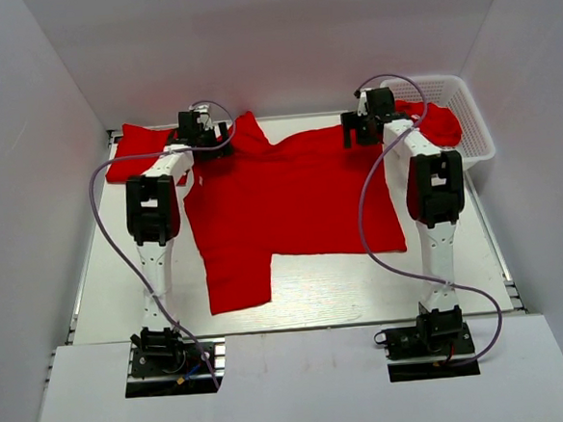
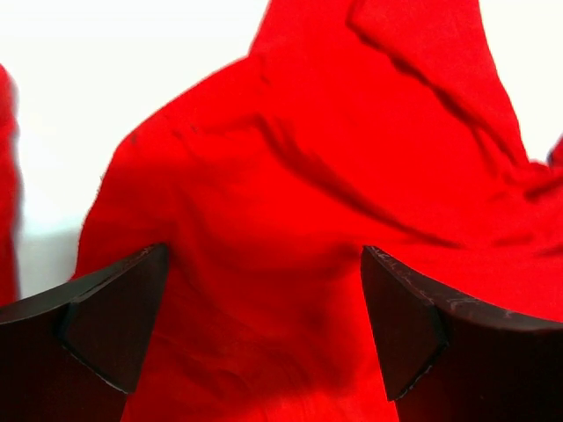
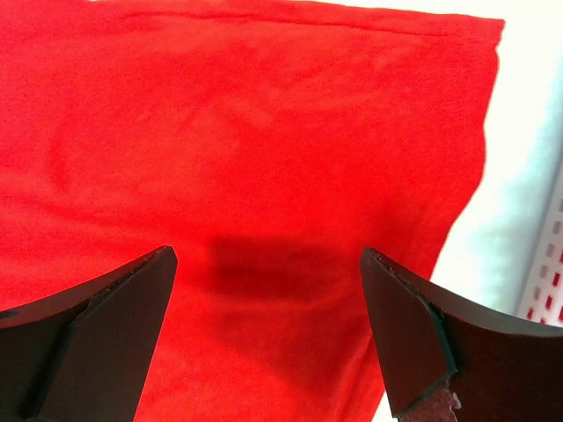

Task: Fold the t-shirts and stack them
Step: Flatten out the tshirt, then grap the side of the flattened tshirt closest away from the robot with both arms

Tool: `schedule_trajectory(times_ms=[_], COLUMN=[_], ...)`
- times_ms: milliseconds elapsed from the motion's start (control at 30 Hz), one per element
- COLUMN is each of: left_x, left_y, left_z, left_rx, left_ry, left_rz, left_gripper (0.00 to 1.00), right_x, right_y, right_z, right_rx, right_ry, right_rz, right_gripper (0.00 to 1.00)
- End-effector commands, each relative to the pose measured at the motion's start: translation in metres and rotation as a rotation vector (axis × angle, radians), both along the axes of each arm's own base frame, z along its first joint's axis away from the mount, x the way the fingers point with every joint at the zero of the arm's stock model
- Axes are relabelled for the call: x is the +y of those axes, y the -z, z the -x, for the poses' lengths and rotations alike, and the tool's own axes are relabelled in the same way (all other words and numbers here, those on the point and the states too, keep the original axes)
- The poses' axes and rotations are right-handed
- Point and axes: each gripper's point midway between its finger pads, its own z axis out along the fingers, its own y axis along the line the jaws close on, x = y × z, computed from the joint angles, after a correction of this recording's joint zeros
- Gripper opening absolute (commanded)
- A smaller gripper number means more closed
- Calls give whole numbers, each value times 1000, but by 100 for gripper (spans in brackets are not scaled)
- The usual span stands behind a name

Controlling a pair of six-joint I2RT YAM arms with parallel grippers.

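Red cloth: three lots counted.
- One plain bright red short-sleeved cloth t-shirt [image 1: 291, 205] lies spread flat mid-table between the two arms. Its near-left part reaches closer to the bases than the rest.
- A second red t-shirt [image 1: 134, 154] lies folded at the far left corner. The left arm crosses between it and the spread one in the top view.
- More red cloth [image 1: 440, 123] sits in the single white plastic mesh basket [image 1: 479, 134] at the far right. I cannot tell how many garments it holds.

Arms: two, both stretched toward the far edge of the table.
- The left gripper [image 1: 217, 138] is at the spread shirt's far-left sleeve. In its wrist view the black fingers [image 2: 114, 325] stand wide apart and grasp nothing, with wrinkled sleeve cloth below them.
- The right gripper [image 1: 356, 133] is at the far-right part of the same shirt, just beside the basket. Its fingers [image 3: 413, 334] are likewise spread and released over smooth cloth, with a dark shadow on the cloth between them.
- For both grippers, I cannot tell whether the tips touch the cloth.

Two purple cables, one per arm: the left cable [image 1: 96, 214] loops out wide and the right cable [image 1: 366, 200] arcs across the shirt's edge.

Surface: a white tabletop [image 1: 364, 282]. Plain pale walls [image 1: 279, 37] close it in at the left, back and right.
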Motion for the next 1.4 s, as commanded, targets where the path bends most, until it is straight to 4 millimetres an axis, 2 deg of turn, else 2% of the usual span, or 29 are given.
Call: schedule_trajectory(times_ms=[0,33,67,100,133,167,200,233,267,300,333,367,400,433,467,500,533,600,633,667,767,800,833,867,900,933,1000,1067,1367], left_x=[-10,-10,-9,-8,-10,-9,-5,-10,-5,-9,-12,-12,-12,-13,-11,-10,-10,-14,-14,-17,-9,-7,-3,0,1,4,8,5,13], left_y=[-61,-69,-78,-100,-102,-103,-105,-127,-113,-115,-122,-126,-128,-108,-107,-125,-101,-91,-81,-72,-47,-43,-32,-29,-34,-24,-15,-11,18], left_z=[12,16,19,22,33,42,50,64,81,94,102,128,139,162,177,192,220,252,280,305,375,391,412,433,442,458,476,481,488], left_rx=[-70,-69,-72,-100,-75,-54,-37,-54,-4,17,4,11,17,62,76,43,131,190,236,297,434,461,514,570,552,592,633,659,770], left_ry=[56,56,56,64,72,72,59,61,41,6,10,8,-21,-24,-35,-43,-77,-75,-74,-67,-114,-124,-161,-175,-179,-200,-248,-265,-305], left_rz=[36,36,36,30,12,9,-3,9,4,38,68,93,127,131,140,160,167,169,179,169,163,156,163,153,170,166,172,188,77], left_gripper=[100,100,100,100,100,100,100,100,100,100,100,100,100,100,100,100,100,100,100,100,100,100,100,100,100,100,100,100,97], right_x=[21,24,26,31,32,30,32,32,31,29,26,21,20,17,17,15,14,14,12,11,2,1,1,-1,-1,-5,-12,-18,-25], right_y=[-61,-86,-91,-80,-106,-90,-92,-105,-105,-107,-89,-113,-102,-87,-113,-87,-85,-98,-88,-95,-85,-97,-87,-86,-93,-92,-86,-81,-74], right_z=[10,14,17,28,34,47,51,58,72,81,95,104,112,126,132,151,157,172,182,187,206,207,213,214,216,216,222,225,226], right_rx=[-93,-135,-139,-109,-149,-104,-107,-130,-118,-137,-94,-147,-135,-94,-155,-97,-92,-134,-114,-132,-114,-149,-134,-135,-154,-158,-152,-148,-129], right_ry=[-115,-125,-129,-141,-137,-131,-115,-104,-81,-53,-20,10,37,65,70,94,122,136,153,158,224,232,234,238,239,254,288,316,354], right_rz=[-10,-18,-22,-25,-36,-33,-43,-50,-71,-85,-93,-93,-112,-128,-156,-166,-196,-239,-250,-263,-273,-296,-293,-295,-303,-293,-271,-251,-231], right_gripper=[91,91,91,91,91,91,91,91,91,91,91,91,91,91,91,91,91,91,91,91,91,91,91,91,91,91,91,91,91])
